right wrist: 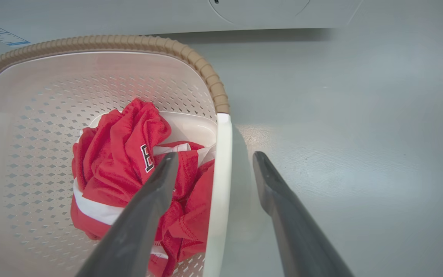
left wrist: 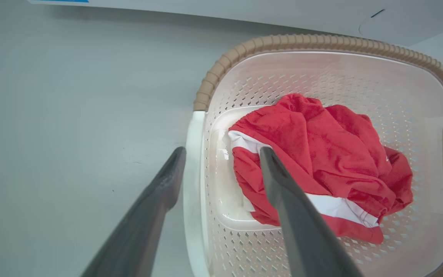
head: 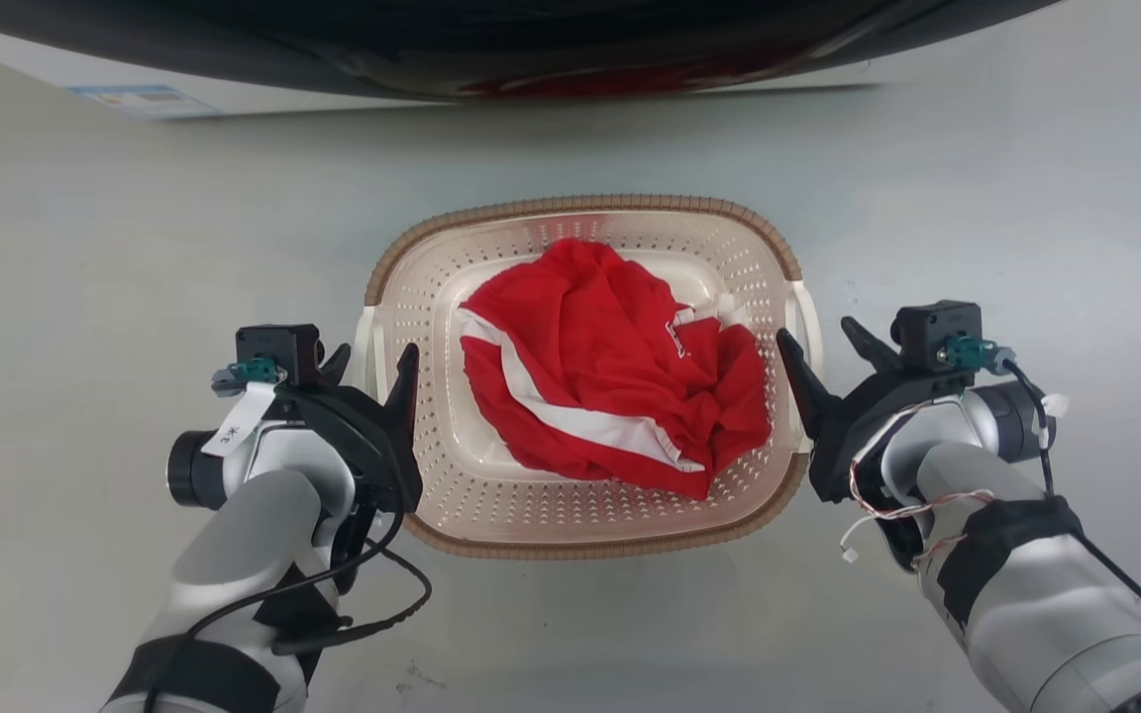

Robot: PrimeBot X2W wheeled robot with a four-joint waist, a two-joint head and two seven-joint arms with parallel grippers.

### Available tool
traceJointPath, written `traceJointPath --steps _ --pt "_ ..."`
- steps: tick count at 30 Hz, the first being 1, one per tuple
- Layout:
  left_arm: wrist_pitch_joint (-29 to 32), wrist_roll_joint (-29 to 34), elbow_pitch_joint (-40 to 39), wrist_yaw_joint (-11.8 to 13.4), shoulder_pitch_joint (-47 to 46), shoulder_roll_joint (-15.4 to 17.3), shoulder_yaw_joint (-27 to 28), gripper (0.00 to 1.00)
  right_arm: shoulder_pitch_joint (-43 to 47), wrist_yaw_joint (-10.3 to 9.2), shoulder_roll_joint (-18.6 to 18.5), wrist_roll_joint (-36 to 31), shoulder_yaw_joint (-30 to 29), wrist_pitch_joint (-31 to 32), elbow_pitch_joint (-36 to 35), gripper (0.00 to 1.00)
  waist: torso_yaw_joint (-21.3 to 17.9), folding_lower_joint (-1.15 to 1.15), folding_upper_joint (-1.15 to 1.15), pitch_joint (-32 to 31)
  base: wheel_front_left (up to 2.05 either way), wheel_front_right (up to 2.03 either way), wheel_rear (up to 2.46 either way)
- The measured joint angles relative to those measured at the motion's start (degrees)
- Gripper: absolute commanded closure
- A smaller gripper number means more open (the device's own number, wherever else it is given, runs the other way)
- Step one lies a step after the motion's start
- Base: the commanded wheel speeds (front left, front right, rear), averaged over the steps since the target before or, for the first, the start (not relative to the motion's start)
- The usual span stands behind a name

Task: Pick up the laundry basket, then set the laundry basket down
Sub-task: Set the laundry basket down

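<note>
Nearest item, lower left: left gripper [head: 375,355], jaws spread and set astride the left handle [head: 364,347], one finger outside the basket wall and one inside. No clamping is seen, and contact cannot be told.

Item, centre: laundry basket [head: 580,204], cream perforated plastic with a brown woven-look rim. It is stood on the grey floor [head: 85,297] between the two arms, just before a white appliance [head: 36,69].

Contents: one crumpled red garment [head: 610,366] with a white stripe, lying loose in the bottom.

Item, right: right handle [head: 808,317], straddled likewise by the right gripper [head: 816,332], jaws open, nothing held.

Handling: the load is judged light. The shell is judged stiff but smooth, so some slip and slight flex may be expected. Hold is best taken at both white handles together, closed evenly, so that the basket is kept level when raised.
</note>
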Motion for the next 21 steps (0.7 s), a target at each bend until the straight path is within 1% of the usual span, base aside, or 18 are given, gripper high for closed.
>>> traceJointPath --steps 7,13,21 --pt "-2.0 0.6 0.4 -0.1 1.7 1.0 -0.5 0.00 2.4 0.01 0.0 0.0 -0.1 -1.0 -0.8 0.00 -0.2 0.00 0.00 -3.9 0.00 0.00 0.00" --pt "-3.1 0.9 0.2 -0.5 4.2 1.0 -0.8 0.00 5.5 0.01 0.0 0.0 -0.8 -1.4 -1.6 0.00 -0.4 0.00 0.00 -7.9 0.00 0.00 0.00" --pt "-4.0 1.3 -2.2 -0.6 7.9 1.5 -0.6 0.00 9.7 -0.02 -0.1 0.7 -2.9 -1.5 -4.7 0.00 -0.5 0.00 0.00 -13.9 0.00 0.00 0.00"
